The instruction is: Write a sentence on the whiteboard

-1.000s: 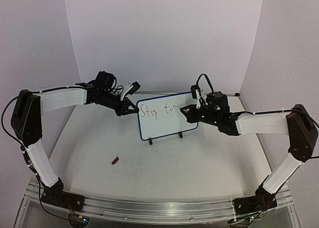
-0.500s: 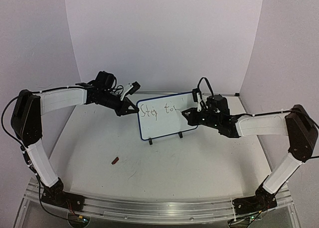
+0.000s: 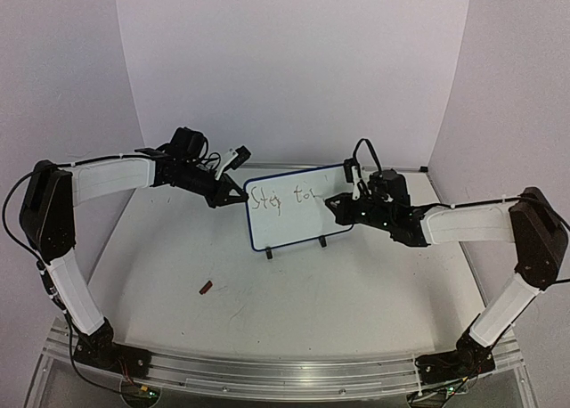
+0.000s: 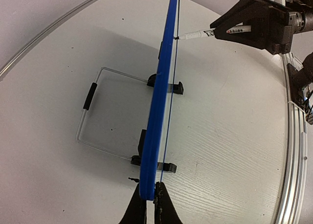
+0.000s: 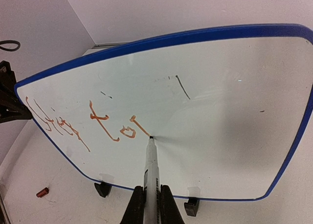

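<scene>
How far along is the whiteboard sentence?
Done: the sentence reads only "Stay to" and the start of another letter on the whiteboard. In hand: right gripper holds the marker, tip on the board after "to"; left gripper pinches the board's edge. Left: remaining words; the board beyond is mostly blank.

The whiteboard (image 5: 230,116) has orange handwriting (image 5: 110,126) on it. It reads "Stay to", and the start of another letter sits at the tip of the marker (image 5: 151,168). The marker has tiny dark print on its side, too small to read.
</scene>
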{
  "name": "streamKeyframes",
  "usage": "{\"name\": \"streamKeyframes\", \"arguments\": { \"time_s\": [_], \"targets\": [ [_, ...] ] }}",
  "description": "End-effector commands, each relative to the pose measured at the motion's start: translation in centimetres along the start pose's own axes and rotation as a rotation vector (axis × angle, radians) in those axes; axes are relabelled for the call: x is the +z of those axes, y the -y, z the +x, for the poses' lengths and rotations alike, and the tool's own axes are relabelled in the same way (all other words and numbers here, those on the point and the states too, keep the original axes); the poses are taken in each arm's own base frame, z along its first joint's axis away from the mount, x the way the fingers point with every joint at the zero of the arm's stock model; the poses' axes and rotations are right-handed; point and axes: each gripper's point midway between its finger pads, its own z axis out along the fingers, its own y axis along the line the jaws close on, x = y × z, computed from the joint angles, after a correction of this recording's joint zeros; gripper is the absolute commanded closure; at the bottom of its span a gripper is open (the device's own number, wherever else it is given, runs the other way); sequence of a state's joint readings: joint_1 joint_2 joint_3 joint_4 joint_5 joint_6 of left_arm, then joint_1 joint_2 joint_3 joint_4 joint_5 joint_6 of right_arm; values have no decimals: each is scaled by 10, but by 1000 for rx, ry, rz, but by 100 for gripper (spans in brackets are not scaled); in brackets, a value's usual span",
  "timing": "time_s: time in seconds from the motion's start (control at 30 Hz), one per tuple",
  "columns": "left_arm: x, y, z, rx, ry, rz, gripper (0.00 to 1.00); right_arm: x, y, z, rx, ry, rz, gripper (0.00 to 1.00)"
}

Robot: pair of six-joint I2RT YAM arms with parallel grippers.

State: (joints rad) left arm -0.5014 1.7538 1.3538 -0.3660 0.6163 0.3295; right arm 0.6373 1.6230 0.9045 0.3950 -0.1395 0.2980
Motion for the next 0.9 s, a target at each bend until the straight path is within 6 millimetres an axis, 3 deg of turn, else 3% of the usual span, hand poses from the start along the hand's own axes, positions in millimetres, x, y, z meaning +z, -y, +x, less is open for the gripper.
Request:
{"name": "streamKeyframes", "arguments": {
  "time_s": [0.0, 0.47, 0.87],
  "targets": [
    [10, -2, 31, -20, -116, -15, 100, -9, -5, -38, -9, 103, 11, 100],
    [9, -2, 30, -18, -113, -15, 100, -13, -8, -47, -15, 124, 5, 100],
    [9, -2, 29, -17, -113, -17, 100, -8, 0, -34, -6, 98, 30, 100]
  ]
}}
